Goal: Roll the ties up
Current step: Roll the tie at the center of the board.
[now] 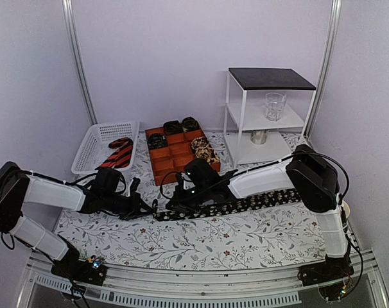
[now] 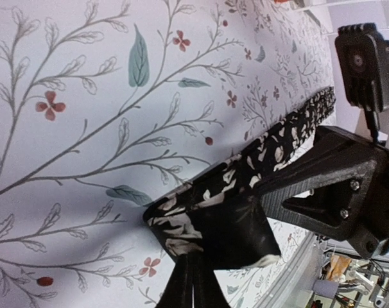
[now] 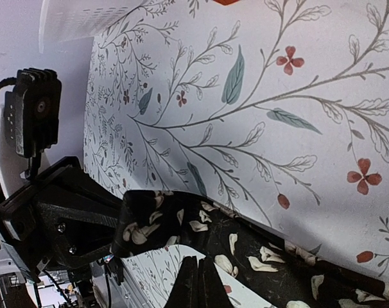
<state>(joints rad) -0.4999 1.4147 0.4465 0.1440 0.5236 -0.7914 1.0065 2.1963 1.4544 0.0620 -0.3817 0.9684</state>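
Progress: partial. One red-and-black striped tie lies unrolled in the white basket. The left gripper has its fingers pressed together, pinching the folded end of the black pale-flecked tie — by judgement, the roll is barely begun. Just beside it, the right gripper likewise pinches that tie. Five coiled ties sit in the orange tray — the strip's remainder lies flat, extending rightward.

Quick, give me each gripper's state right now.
Left gripper: shut on the folded end of the black patterned tie.
Right gripper: shut on the black patterned tie, a little further along the strip.
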